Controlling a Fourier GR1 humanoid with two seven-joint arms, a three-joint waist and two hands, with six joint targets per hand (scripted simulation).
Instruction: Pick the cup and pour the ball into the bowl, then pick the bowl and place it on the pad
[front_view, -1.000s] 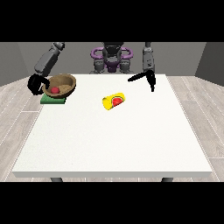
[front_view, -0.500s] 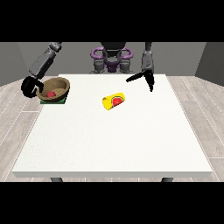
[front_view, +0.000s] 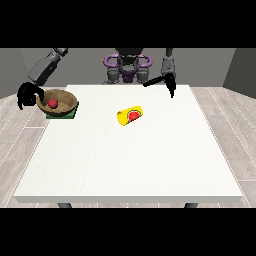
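Hand at view's left (front_view: 26, 95) is still at the bowl's rim (fingers curled, empty); other hand (front_view: 165, 82) open

On the large white table (front_view: 130, 160) there is one yellow cup with a red print (front_view: 130, 115), lying on its side, and one brown wooden bowl (front_view: 57, 102). One small red ball (front_view: 52, 103) sits in that bowl, and one flat green pad (front_view: 71, 114) lies under it. Two black hands show, one at the view's left (front_view: 26, 94) and one at the view's right (front_view: 162, 82).
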